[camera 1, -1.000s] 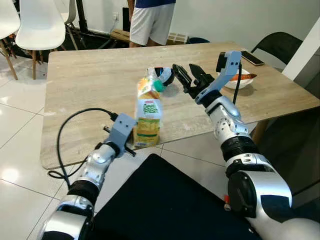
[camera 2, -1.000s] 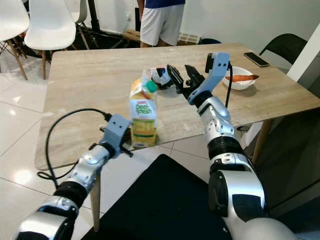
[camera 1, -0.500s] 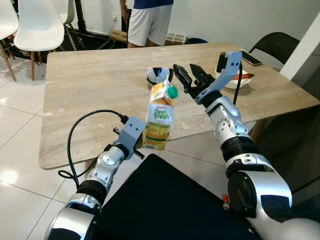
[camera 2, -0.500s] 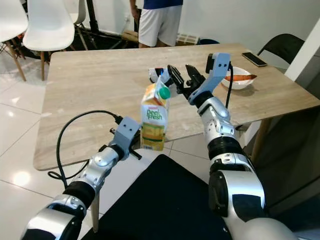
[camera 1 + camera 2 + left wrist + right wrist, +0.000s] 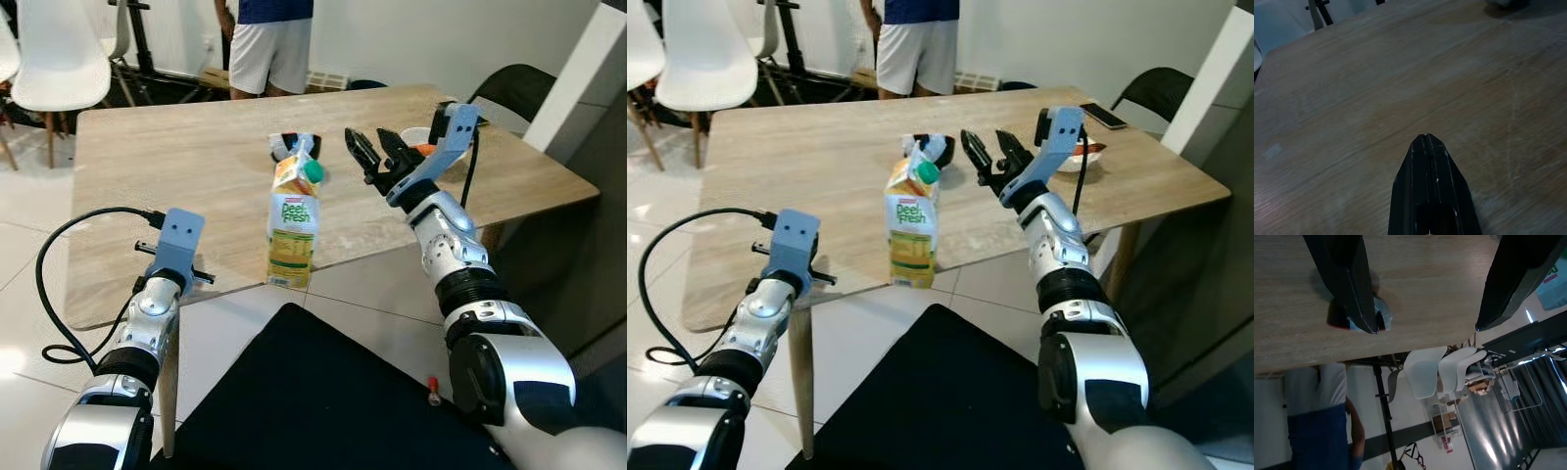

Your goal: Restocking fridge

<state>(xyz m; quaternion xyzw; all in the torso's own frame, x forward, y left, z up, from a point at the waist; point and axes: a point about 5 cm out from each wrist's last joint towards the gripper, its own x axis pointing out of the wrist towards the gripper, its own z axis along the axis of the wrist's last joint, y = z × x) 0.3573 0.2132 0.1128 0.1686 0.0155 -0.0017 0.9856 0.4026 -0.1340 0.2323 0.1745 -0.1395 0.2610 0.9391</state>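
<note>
Here the juice carton (image 5: 293,223) stands upright at the near edge of the wooden worktop (image 5: 176,157), its long axis vertical and its green cap at the top, free of both hands. That upright stance, and the side each hand lies on, is what the next move turns on.

In the head view the right hand (image 5: 378,157) hovers over the worktop at about 2 o'clock from the carton, close to its cap, with its two black fingers spread wide. The left hand (image 5: 1430,188) is at about 9 o'clock from the carton, low at the worktop's edge; its wrist view shows the fingers pressed together into one dark wedge over bare wood, the carton apart from it.

Judging by this, the right hand is both nearer and ready, so a grasp across the carton's narrow body from the 2 o'clock side seems the likelier step.

Behind the carton lies a small dark bowl (image 5: 286,145); a white bowl (image 5: 1087,157) sits past the right wrist. A person (image 5: 261,44) stands beyond the far edge.
</note>
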